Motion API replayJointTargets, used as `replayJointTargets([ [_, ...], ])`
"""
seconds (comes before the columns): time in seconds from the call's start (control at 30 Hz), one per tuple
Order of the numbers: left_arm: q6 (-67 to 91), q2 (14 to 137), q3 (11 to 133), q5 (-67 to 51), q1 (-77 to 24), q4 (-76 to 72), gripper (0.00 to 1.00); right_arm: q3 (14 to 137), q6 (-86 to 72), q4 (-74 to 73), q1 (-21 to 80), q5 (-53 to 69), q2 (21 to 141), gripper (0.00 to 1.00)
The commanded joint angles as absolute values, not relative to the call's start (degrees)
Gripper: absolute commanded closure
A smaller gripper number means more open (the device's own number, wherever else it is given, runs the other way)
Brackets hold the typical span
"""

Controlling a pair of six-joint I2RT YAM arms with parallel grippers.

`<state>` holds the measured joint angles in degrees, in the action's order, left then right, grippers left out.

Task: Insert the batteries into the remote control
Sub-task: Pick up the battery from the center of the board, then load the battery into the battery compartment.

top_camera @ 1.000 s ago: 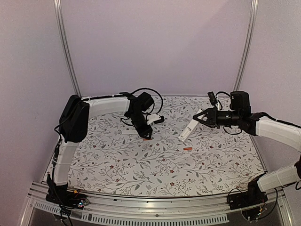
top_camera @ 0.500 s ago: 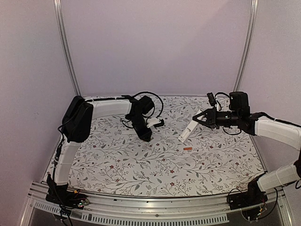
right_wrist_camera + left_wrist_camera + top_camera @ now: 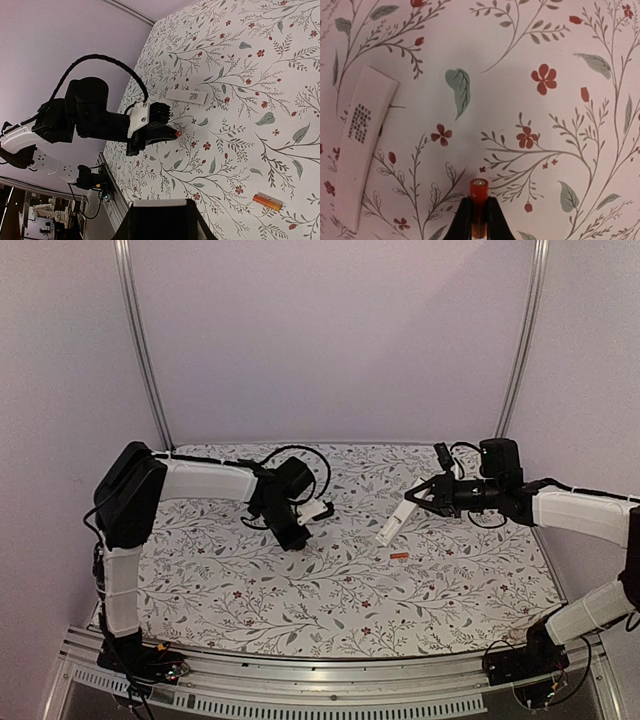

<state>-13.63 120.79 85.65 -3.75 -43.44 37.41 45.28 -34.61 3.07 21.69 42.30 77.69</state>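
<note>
Left wrist only: left gripper clamped on battery; white strip at frame left. Top: right gripper gripping remote; second battery just below.

The table is covered edge to edge by a pale cloth printed with grey-green leafy sprigs and small red flowers; the cloth lies flat. One orange-red battery rests on its side on the cloth, right of the middle; a thin white cover plate, bearing a dark dotted patch near one end, lies flat on the cloth in the left half, well apart from that battery.
</note>
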Motion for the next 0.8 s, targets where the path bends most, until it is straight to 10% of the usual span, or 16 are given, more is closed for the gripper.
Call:
replayJointTargets([
  [0.0, -6.3, 108.8, 75.5, -2.6, -45.6, 20.6, 1.00, 44.0, -38.8, 10.3, 21.5, 46.3, 80.6, 1.00],
  [0.77, 3.1, 96.8, 58.5, 2.2, -65.1, -22.1, 1.00, 46.3, -42.5, 15.0, 27.2, 50.5, 87.5, 1.00],
])
